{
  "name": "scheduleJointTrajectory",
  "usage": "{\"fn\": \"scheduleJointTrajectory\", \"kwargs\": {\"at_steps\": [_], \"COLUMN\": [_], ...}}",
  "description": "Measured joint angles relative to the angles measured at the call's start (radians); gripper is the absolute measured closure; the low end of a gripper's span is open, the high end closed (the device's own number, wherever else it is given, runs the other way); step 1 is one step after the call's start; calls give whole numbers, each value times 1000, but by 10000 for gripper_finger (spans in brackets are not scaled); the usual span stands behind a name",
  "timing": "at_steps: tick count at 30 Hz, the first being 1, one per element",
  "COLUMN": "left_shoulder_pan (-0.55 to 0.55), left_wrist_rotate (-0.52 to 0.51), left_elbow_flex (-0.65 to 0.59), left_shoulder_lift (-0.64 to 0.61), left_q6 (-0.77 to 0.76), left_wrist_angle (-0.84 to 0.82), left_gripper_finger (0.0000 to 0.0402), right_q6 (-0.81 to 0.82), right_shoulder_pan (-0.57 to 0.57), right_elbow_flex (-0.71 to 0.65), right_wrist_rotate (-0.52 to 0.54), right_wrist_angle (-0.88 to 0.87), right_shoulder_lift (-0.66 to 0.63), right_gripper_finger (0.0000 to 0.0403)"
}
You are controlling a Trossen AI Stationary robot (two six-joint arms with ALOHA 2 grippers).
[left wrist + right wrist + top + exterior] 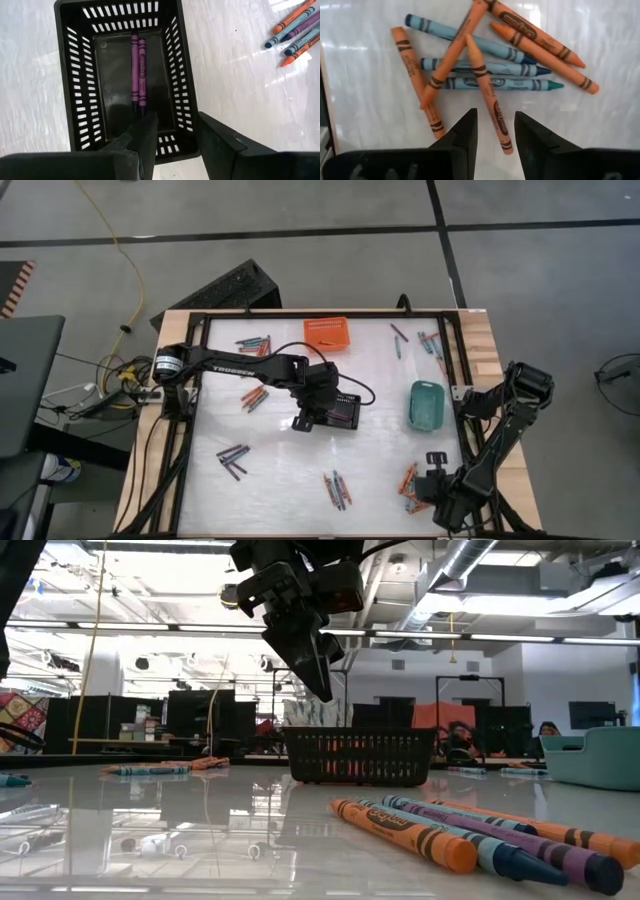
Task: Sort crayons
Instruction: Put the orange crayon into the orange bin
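Bright overhead light fills every view. The white surface (200, 810) is glossy: the low view shows mirror-like reflections of ceiling strip lights (560, 637) and clutter across it. Wrist views show soft white glare patches on the surface. The nearest crayons (470, 832) in the low view are sharp; the far room is softer. Shadows are faint.

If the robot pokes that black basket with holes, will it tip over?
Probably not: the black slotted plastic basket looks low and wide, sitting flat. It likely slides instead, since the white tabletop looks glossy. It seems light, holding only two purple crayons.
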Motion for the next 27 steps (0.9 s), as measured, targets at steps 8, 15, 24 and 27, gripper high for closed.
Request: {"fn": "scheduleJointTrajectory", "kwargs": {"at_steps": [8,15,24,27], "left_shoulder_pan": [0,0,0,0], "left_wrist_rotate": [-1,-2,-2,-2], "left_elbow_flex": [0,0,0,0], "left_shoulder_lift": [0,0,0,0], "left_q6": [-1,-2,3,3], "left_wrist_angle": [0,-1,-6,-6], "left_gripper_finger": [281,281,281,281], "right_q6": [-95,-143,-188,-200], "right_shoulder_pan": [-11,-33,-42,-43], "right_elbow_flex": [-17,-75,-75,-75], "right_wrist_rotate": [-9,-49,-79,-92], "right_wrist_angle": [8,89,96,109], "right_shoulder_lift": [0,-3,-3,-3], "right_gripper_finger": [281,282,357,390]}}
